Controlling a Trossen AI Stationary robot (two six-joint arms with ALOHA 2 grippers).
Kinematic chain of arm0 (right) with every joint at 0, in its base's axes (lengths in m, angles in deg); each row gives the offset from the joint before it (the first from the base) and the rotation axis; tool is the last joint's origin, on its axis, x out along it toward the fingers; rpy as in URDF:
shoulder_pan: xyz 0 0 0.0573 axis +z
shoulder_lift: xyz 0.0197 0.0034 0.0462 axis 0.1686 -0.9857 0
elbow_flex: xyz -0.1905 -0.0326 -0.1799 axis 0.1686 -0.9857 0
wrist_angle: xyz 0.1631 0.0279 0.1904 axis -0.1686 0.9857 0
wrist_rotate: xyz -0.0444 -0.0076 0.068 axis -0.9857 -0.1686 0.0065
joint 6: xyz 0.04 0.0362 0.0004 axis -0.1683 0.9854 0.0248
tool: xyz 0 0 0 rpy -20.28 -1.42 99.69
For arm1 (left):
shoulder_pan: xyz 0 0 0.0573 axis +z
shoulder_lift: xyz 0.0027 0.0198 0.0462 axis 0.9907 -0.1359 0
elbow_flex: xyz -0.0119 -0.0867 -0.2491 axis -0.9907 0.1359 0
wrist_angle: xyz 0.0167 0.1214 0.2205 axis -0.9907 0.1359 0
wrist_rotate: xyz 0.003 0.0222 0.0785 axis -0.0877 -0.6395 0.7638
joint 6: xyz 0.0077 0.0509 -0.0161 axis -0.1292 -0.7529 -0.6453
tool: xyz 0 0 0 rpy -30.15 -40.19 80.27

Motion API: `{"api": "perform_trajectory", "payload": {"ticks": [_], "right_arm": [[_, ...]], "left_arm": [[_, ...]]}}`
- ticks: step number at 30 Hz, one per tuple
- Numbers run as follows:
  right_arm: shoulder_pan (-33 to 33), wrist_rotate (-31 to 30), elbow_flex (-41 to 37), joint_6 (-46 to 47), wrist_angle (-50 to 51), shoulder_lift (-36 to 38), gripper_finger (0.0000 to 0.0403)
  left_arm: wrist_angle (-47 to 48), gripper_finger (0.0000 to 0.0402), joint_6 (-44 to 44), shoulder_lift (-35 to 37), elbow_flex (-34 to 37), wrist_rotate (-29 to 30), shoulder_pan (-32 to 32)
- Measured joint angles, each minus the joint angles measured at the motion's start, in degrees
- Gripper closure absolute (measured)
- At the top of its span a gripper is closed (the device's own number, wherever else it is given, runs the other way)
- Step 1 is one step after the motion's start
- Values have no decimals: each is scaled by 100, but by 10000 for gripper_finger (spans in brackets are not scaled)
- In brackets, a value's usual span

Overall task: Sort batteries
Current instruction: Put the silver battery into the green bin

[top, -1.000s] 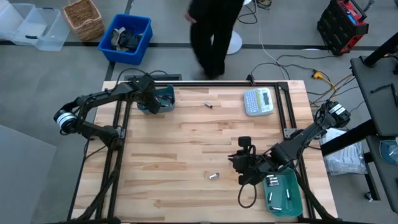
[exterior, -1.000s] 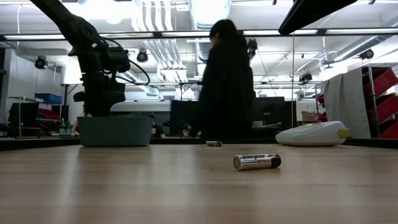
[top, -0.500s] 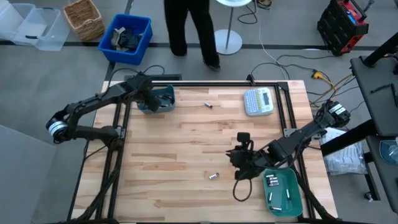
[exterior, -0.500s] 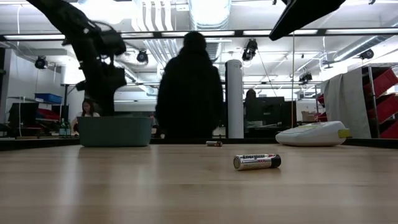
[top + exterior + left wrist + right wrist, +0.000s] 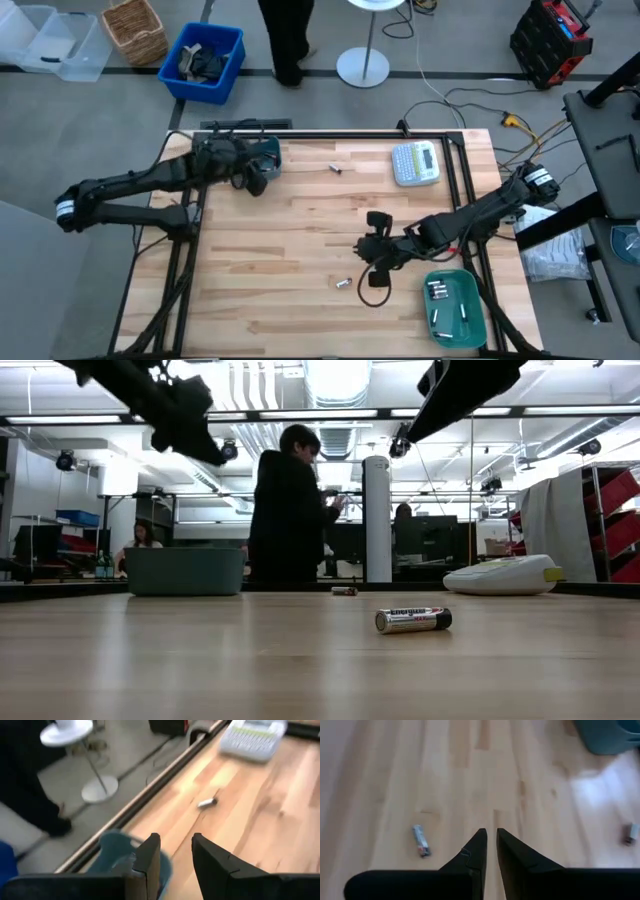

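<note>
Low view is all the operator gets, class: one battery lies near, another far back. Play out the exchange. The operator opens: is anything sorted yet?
Observer: Yes. The green tray at the front right corner holds several silvery batteries.
Operator: Which arm is closest to the near battery?
Observer: The right gripper, just to the right of that battery as seen from above.
Operator: And the left one?
Observer: The left gripper is open and empty, by the teal bin.

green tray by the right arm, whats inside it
The green plastic tray at the table's right front corner holds several small silvery cylindrical batteries, lying loose on its floor. Nothing covers it in the high view; their exact count is unclear.
</note>
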Motion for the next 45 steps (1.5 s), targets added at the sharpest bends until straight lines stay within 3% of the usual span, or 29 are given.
{"api": "perform_trajectory", "payload": {"ticks": [6,10,19,25,32,45], "right_arm": [[3,464,0,-137,-465,-180,368],[3,526,0,-93,-542,-414,344],[95,1042,0,-133,-752,-1227,239],[145,1559,189,-80,-890,-1778,202],[145,1558,486,2,-821,-2463,201],[101,1572,522,-76,-796,-2609,243]], "left_arm": [[-378,309,30,118,6,991,-1055],[-515,309,59,89,7,1627,-1480],[-536,308,151,-125,121,1944,-1949],[-598,308,157,-116,114,2042,-1949],[-603,308,159,-109,114,2036,-1960],[-603,308,159,-111,114,2023,-1969]]}}
